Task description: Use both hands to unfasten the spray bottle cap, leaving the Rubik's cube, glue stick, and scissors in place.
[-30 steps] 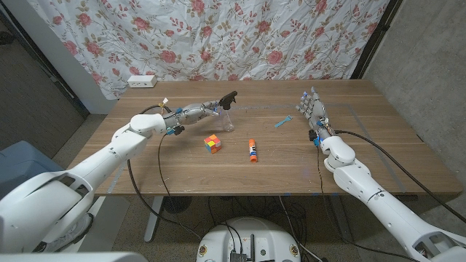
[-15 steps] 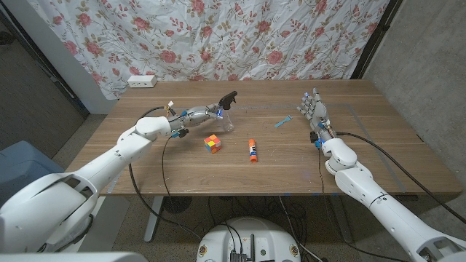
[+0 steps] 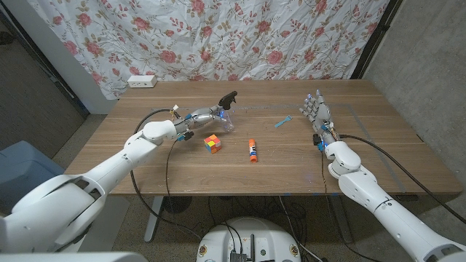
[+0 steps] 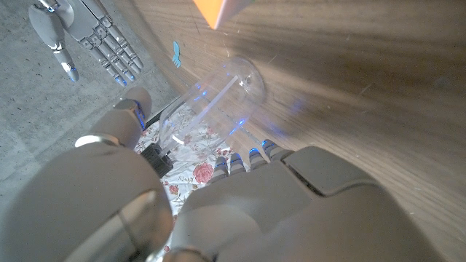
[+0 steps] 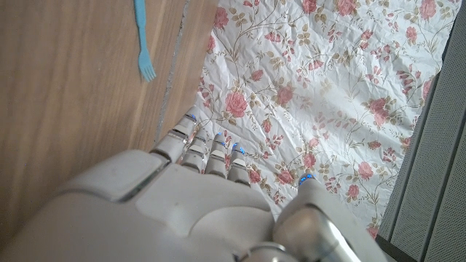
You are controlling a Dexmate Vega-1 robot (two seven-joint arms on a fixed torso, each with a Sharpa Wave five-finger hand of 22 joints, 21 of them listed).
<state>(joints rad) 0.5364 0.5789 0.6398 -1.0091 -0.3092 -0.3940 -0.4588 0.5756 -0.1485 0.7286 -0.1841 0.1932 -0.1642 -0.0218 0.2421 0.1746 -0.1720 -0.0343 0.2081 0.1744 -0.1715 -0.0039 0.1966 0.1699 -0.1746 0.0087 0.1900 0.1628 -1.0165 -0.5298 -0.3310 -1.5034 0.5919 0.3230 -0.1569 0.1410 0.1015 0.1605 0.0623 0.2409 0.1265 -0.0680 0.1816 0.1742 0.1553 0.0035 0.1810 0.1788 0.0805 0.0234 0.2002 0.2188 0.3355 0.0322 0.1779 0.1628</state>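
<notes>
A clear spray bottle (image 3: pixel 230 116) with a black trigger cap (image 3: pixel 230 96) stands upright at the table's far middle. My left hand (image 3: pixel 207 114) reaches it from the left. In the left wrist view the bottle (image 4: pixel 212 96) stands between the thumb (image 4: pixel 131 110) and the fingers (image 4: pixel 251 154), with a gap on the thumb side. A Rubik's cube (image 3: pixel 212 143) and an orange glue stick (image 3: pixel 252 151) lie nearer me. Blue scissors (image 3: pixel 282 121) (image 5: pixel 143 40) lie right of the bottle. My right hand (image 3: pixel 314 111) (image 5: pixel 204 196) stands further right, fingers spread and holding nothing.
A white power strip (image 3: pixel 142 81) sits at the table's far left corner. A floral curtain (image 3: pixel 240 36) hangs behind the wooden table (image 3: pixel 378 160). The cube's corner (image 4: pixel 217 10) and my right hand (image 4: pixel 87 36) show in the left wrist view.
My left hand has slid right along the table, closing up to the bottle until its fingers reach around it. The right hand has shifted slightly right.
</notes>
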